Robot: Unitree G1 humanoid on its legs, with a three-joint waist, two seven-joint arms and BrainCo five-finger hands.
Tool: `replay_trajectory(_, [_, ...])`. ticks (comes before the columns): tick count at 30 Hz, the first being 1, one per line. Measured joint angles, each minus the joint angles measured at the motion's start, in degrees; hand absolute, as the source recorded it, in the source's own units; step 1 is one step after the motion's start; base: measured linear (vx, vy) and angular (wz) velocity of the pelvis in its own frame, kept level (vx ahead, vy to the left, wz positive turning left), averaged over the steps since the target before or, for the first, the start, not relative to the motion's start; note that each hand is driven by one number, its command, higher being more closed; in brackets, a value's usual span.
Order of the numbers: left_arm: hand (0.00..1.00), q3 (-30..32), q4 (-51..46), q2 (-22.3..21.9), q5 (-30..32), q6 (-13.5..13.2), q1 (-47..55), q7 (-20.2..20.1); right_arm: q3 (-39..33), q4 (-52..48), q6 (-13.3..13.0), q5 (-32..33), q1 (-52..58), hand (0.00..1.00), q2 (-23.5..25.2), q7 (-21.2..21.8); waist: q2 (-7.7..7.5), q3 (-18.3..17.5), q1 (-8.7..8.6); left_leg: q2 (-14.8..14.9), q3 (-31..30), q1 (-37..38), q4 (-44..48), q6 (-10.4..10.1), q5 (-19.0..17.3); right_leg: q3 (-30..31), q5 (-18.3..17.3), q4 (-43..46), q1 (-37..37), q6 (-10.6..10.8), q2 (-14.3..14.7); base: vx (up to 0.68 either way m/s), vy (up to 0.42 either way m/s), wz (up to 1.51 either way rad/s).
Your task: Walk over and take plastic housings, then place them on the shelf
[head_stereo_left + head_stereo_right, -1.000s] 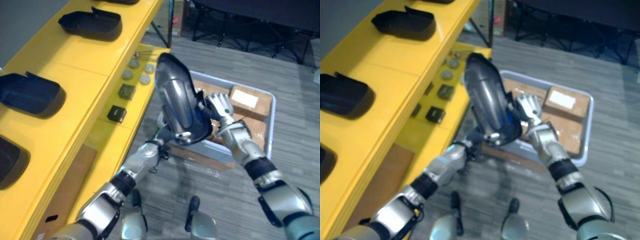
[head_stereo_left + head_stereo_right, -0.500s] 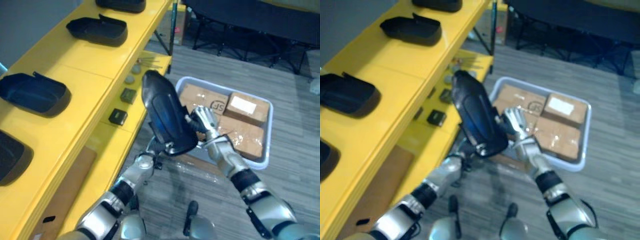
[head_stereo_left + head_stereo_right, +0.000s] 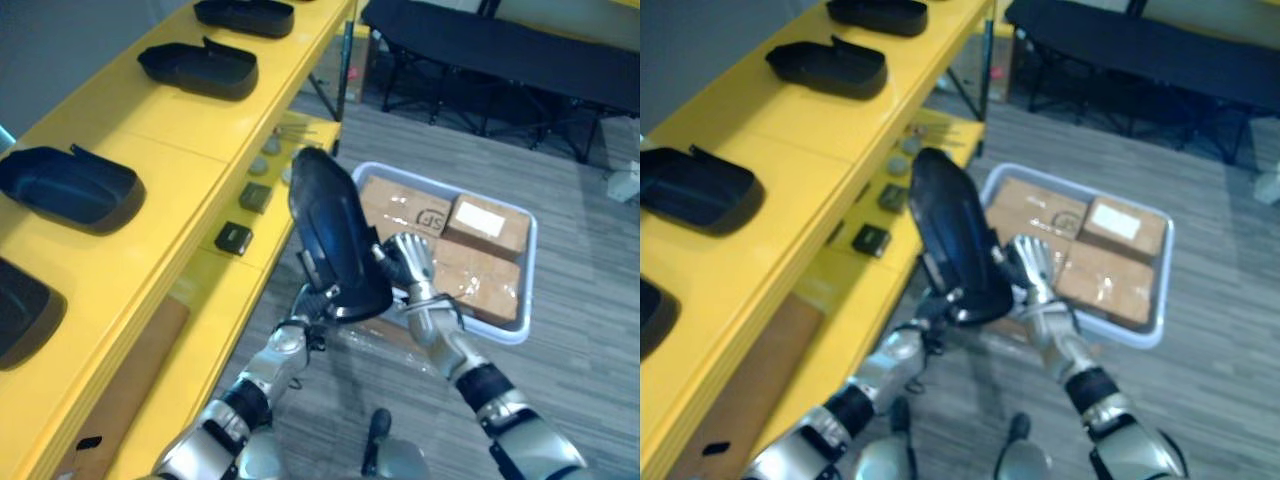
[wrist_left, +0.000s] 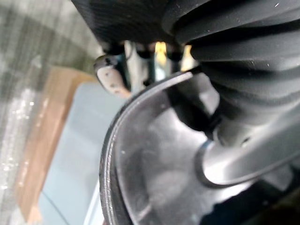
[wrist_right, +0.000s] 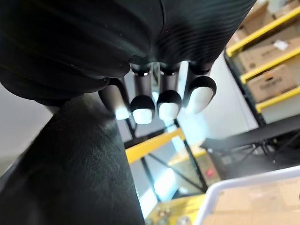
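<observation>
A glossy black plastic housing (image 3: 335, 235) stands on end, tilted, in the air between my two hands, just off the edge of the yellow shelf (image 3: 170, 130). My left hand (image 3: 308, 308) is under its lower end; in the left wrist view the thumb (image 4: 243, 159) lies inside the shell (image 4: 154, 173) and the fingers wrap the rim. My right hand (image 3: 405, 265) grips the housing's right side (image 5: 70, 168) with curled fingers.
Several black housings lie on the shelf top (image 3: 68, 185) (image 3: 198, 68) (image 3: 245, 15). Small dark and round parts (image 3: 233, 238) sit on the lower shelf board. A grey tray (image 3: 532, 240) of cardboard boxes stands on the floor behind the housing. Black folding furniture (image 3: 500, 50) stands farther back.
The whole view has shifted, so the camera moved. The housing stays held between both hands and sits slightly lower and closer in front of me than before.
</observation>
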Motion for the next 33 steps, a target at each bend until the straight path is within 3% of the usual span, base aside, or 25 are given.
replay_trajectory(3, [1.0,-0.72,-0.14,-0.45,0.02,-0.68,0.04,0.2,-0.02,-1.08,-0.6,3.12,1.3,0.0,0.51,-2.09,-0.1,-0.53,0.06,-0.05,-0.02,0.55,-0.02,-0.08,-0.26,-0.06,0.04,-0.45,0.84,0.07,0.0,0.0,0.0,0.0])
replay_trajectory(7, [1.0,1.77,-2.52,-0.68,1.5,-1.31,0.29,3.1,-0.12,-4.26,-5.85,4.98,5.72,0.0,0.59,-4.39,-0.21,-0.7,0.11,-0.06,0.13,0.86,-0.31,-0.1,-0.53,-0.04,0.05,-0.94,1.22,0.11,0.05,0.0,-0.005,-0.02])
replay_trajectory(11, [1.0,6.69,-8.9,-0.69,10.59,-4.14,2.55,8.38,-0.51,-9.62,-10.31,8.36,13.36,0.0,1.47,-4.97,-0.55,-2.09,-0.09,-0.13,0.31,1.09,-0.33,-0.17,-0.9,-0.02,0.15,-1.92,1.78,0.25,0.1,0.01,-0.002,-0.01])
replay_trajectory(14, [1.0,9.42,-14.59,-1.28,16.92,-7.75,4.1,12.59,-0.54,-16.32,-16.31,9.55,18.03,0.0,2.37,-3.73,-0.95,-4.98,-0.36,-0.14,0.45,1.17,-0.3,-0.31,-1.14,-0.02,0.28,-2.48,2.08,0.39,0.17,0.07,-0.012,-0.02])
replay_trajectory(15, [1.0,11.32,-16.32,-1.96,19.42,-9.03,4.55,14.12,-0.79,-20.2,-19.63,10.47,18.4,0.0,2.41,-2.84,-1.05,-5.42,-0.54,-0.14,0.68,2.0,-0.31,-0.39,-1.25,0.02,0.33,-2.94,3.02,0.45,0.21,0.04,-0.014,-0.04])
replay_trajectory(19, [1.0,15.21,-18.4,-2.54,27.46,-10.23,9.37,17.82,-6.86,-29.74,-27.69,17.48,19.64,0.0,2.61,0.02,-0.89,-8.05,-0.91,-0.14,1.11,2.25,-0.38,-0.44,-1.49,0.17,0.47,-3.35,3.07,0.58,0.32,0.0,-0.01,-0.06])
replay_trajectory(24, [1.0,19.91,-19.22,-2.42,37.6,-9.52,15.17,24.76,-15.25,-36.97,-31.25,25.69,21.13,0.0,2.51,2.67,-0.81,-8.28,-1.27,-0.13,1.59,3.59,-0.48,-0.41,-1.7,0.54,0.02,-3.45,3.96,0.24,0.33,-0.04,-0.002,-0.07])
replay_trajectory(29, [1.0,26.58,-23.87,-2.53,46.07,-8.95,19.74,31.71,-23.15,-42.68,-34.8,41.03,24.98,0.0,3.51,8.35,-0.27,-10.6,-2.16,-0.19,2.64,3.85,-0.5,-0.4,-2.27,1.58,-0.05,-4.16,3.78,0.38,0.31,-0.03,0.008,-0.09])
replay_trajectory(33, [1.0,30.44,-26.93,-2.84,47.97,-10.27,22.06,33.77,-29.8,-42.6,-33.53,52.5,31.05,0.0,6.97,13.44,0.89,-12.18,-2.55,-0.17,2.89,3.84,-0.51,-0.57,-2.35,1.71,-0.05,-4.49,3.71,0.39,0.34,0.02,-0.001,-0.03])
